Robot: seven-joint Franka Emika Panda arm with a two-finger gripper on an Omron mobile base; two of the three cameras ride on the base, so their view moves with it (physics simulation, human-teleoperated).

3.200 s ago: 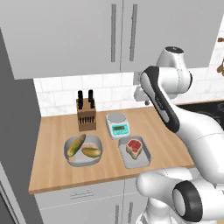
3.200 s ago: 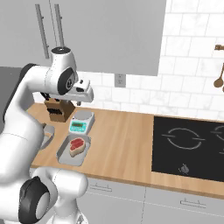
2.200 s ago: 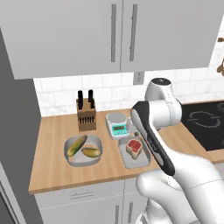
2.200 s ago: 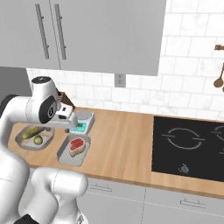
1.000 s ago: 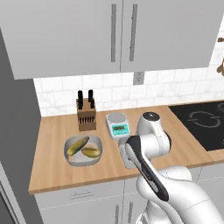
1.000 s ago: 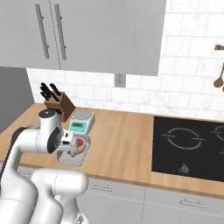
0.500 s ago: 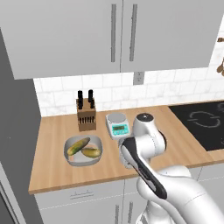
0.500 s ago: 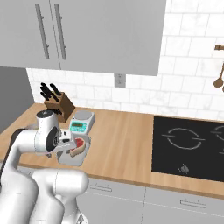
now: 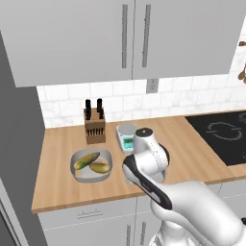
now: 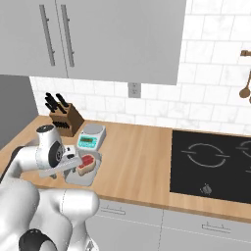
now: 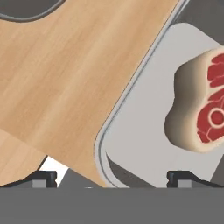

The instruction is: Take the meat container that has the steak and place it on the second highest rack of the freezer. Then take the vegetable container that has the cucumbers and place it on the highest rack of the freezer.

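Behind the arm (image 9: 149,158), meat container (image 10: 83,175) half hidden, steak (image 11: 205,113) cropped

steak (image 11: 204,113) cut off at hand view's right edge, meat container (image 11: 144,144) far end out of frame beyond the claw, claw itself hidden behind the arm in left base view, scale (image 10: 90,138) display too small to read
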